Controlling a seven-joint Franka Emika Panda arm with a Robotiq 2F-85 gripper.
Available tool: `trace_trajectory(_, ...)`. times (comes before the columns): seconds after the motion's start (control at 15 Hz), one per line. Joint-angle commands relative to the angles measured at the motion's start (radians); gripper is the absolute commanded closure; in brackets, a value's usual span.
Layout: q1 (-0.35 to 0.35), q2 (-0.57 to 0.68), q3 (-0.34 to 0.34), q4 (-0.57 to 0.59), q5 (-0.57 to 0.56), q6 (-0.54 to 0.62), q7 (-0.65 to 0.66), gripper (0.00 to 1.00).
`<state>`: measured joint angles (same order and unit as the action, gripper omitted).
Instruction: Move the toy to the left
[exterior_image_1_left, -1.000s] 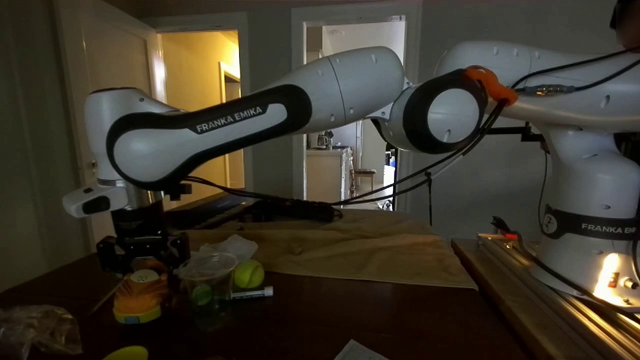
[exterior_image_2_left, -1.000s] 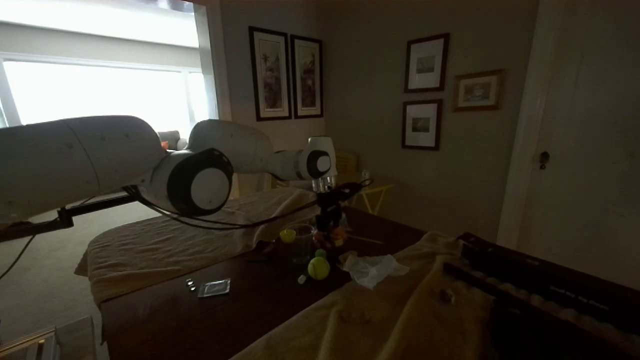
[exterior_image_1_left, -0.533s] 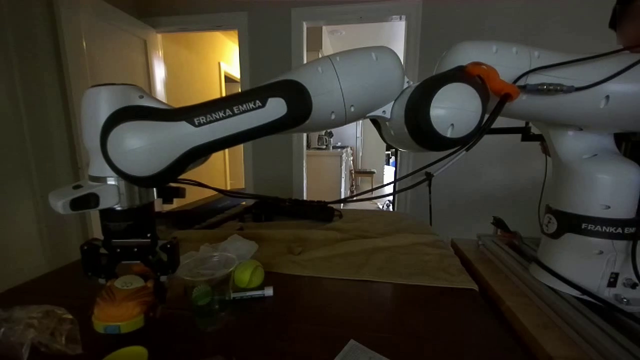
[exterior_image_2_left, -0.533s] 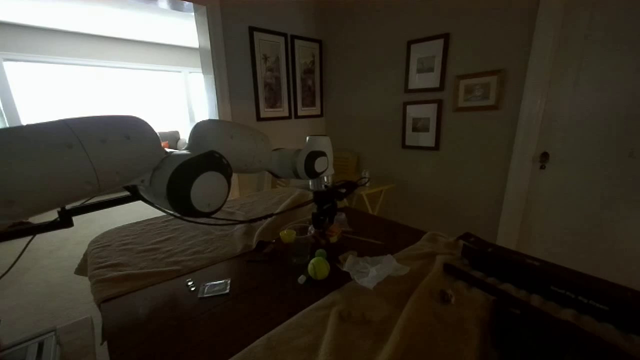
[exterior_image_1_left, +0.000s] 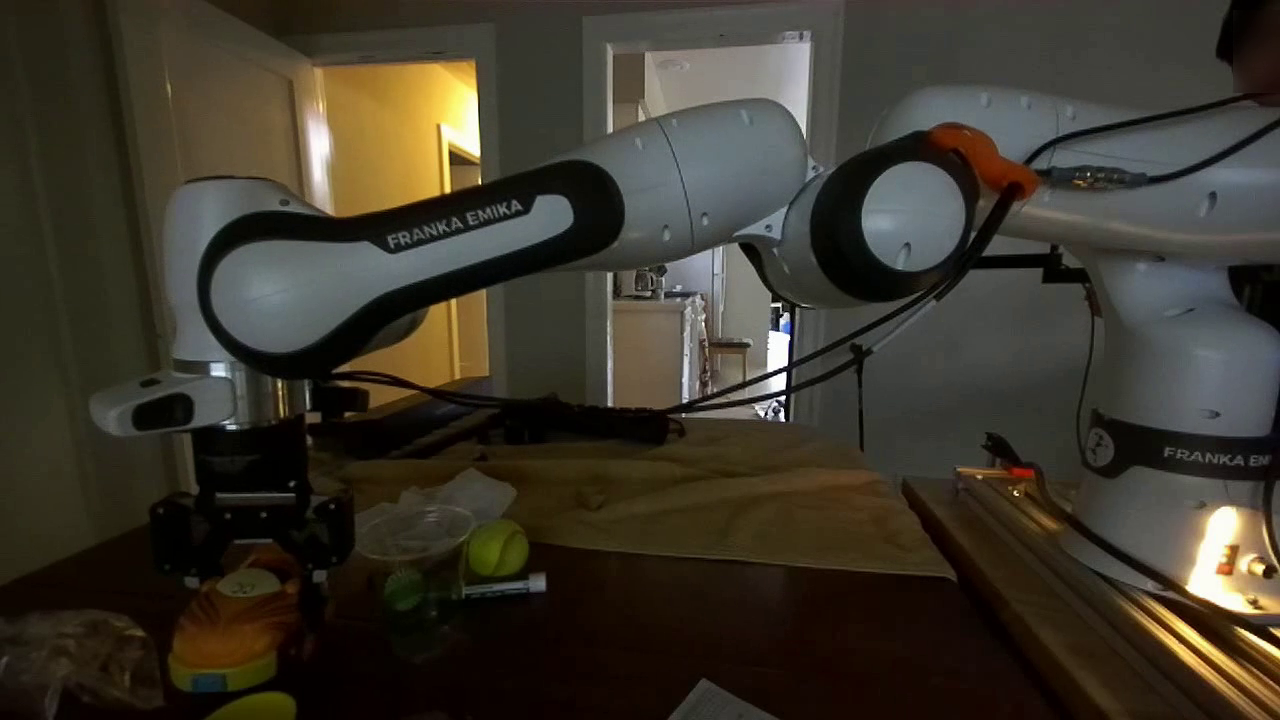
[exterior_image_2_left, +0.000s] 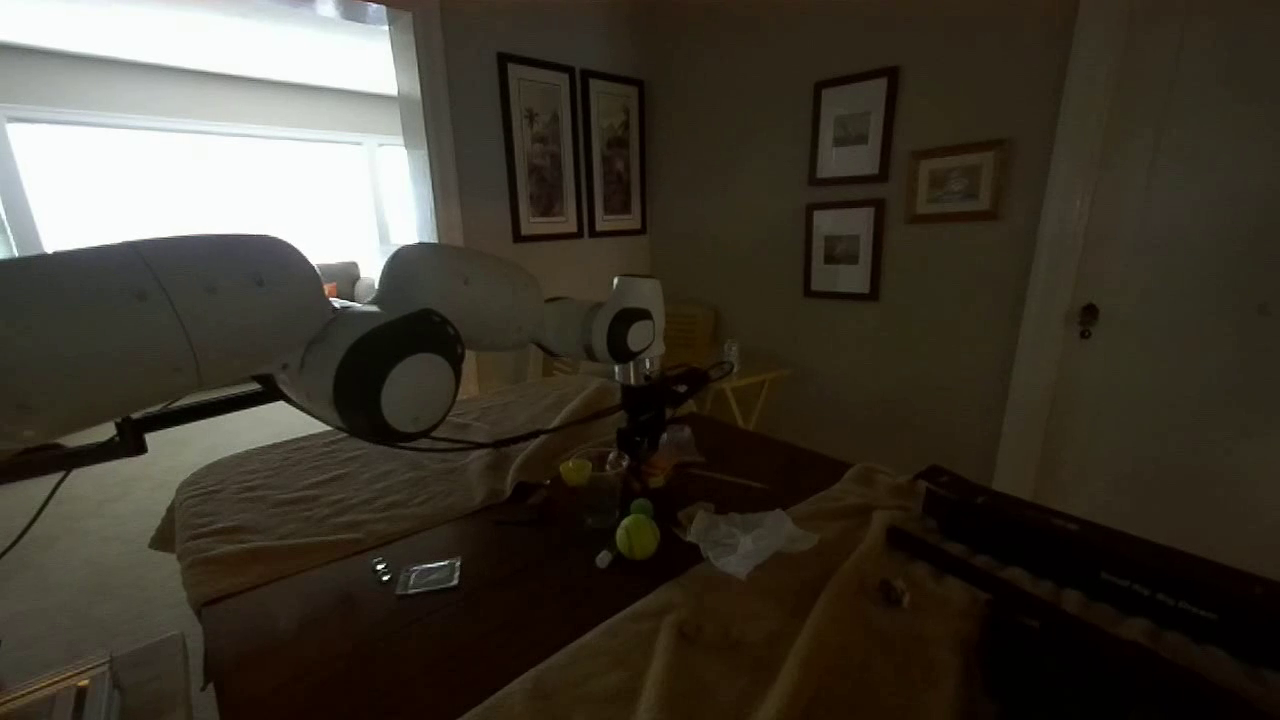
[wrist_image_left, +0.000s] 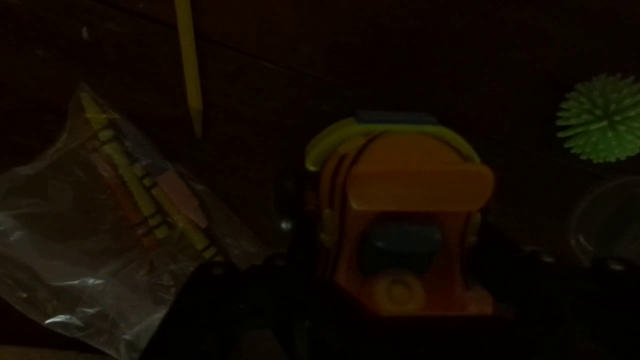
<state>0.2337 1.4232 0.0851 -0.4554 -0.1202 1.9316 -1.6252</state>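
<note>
We see the white-and-black jointed robot arm (exterior_image_1_left: 480, 230) stretched over the dark brown wooden table (exterior_image_1_left: 640, 640), its forearm sloping down to a wrist towards the table's left edge in an exterior view. From there the black two-fingered gripper (exterior_image_1_left: 255, 578) points straight down. Its fingers (exterior_image_1_left: 325, 535) clasp, one on either side, the squat, rounded orange toy with a yellow rim (exterior_image_1_left: 232, 630). We find that toy towards the same edge; whether its underside touches the table we cannot tell.

In an exterior view that also takes in five framed pictures (exterior_image_2_left: 850, 125) on the wall (exterior_image_2_left: 730, 200), the toy is near the table's far edge, a dim orange patch partly hidden by the gripper. Only this view shows us two small shiny pieces (exterior_image_2_left: 379, 566) beside a flat silvery packet (exterior_image_2_left: 429, 576).

Only the wrist view lets us make out crayons (wrist_image_left: 125, 165) inside the clear plastic bag (wrist_image_left: 50, 225) and the pointed tip of a thin yellow stick (wrist_image_left: 189, 60). There the spiky green ball (wrist_image_left: 602, 120) lies well apart from the toy; in an exterior view we see it through the clear plastic cup (exterior_image_1_left: 430, 550). The yellow-green tennis ball (exterior_image_1_left: 498, 548) appears in both exterior views.
</note>
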Motion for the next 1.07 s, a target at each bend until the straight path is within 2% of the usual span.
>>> trace_trajectory(0.0,-0.01,0.005,0.03,0.01,0.038,-0.014,-0.038,0.51)
trace_trajectory(0.27,-0.016,0.008,0.045,0.015,0.057,-0.04,-0.033,0.51)
trace_trajectory(0.33,-0.018,0.006,0.05,0.014,0.062,-0.051,-0.034,0.1)
trace_trajectory(0.47,-0.021,0.005,0.053,0.014,0.068,-0.062,-0.03,0.0)
trace_trajectory(0.73,-0.023,-0.011,0.038,0.01,0.06,-0.071,-0.009,0.0)
trace_trajectory(1.0,-0.056,-0.09,0.026,-0.011,0.067,-0.115,0.028,0.0)
